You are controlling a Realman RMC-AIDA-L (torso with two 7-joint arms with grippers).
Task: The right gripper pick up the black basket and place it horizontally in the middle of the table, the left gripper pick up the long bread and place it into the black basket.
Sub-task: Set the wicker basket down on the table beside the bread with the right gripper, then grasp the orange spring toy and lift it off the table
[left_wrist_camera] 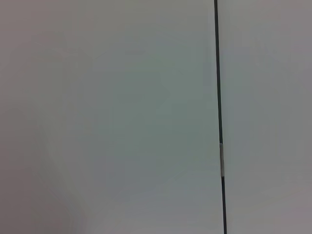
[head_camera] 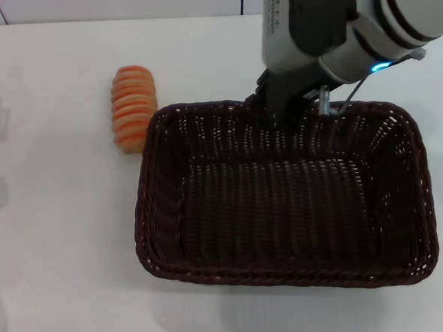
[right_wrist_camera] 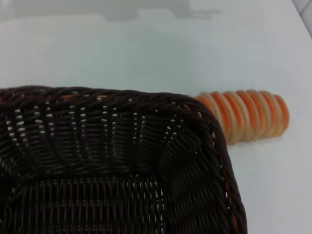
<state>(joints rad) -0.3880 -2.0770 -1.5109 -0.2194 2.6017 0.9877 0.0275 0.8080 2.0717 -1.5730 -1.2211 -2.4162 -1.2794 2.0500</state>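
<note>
Your right gripper (head_camera: 284,109) sits at the black basket's (head_camera: 284,200) far rim; grip state cannot be determined. Long bread (head_camera: 133,107) lies beside it.

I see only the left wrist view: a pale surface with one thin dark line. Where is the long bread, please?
Observer: The long bread lies on the table, outside the black basket, beside its far left corner.
Operator: Is something inside the basket?
Observer: No, the basket is empty.
Operator: And where is the right arm?
Observer: The right gripper is at the middle of the basket's far rim.
</note>
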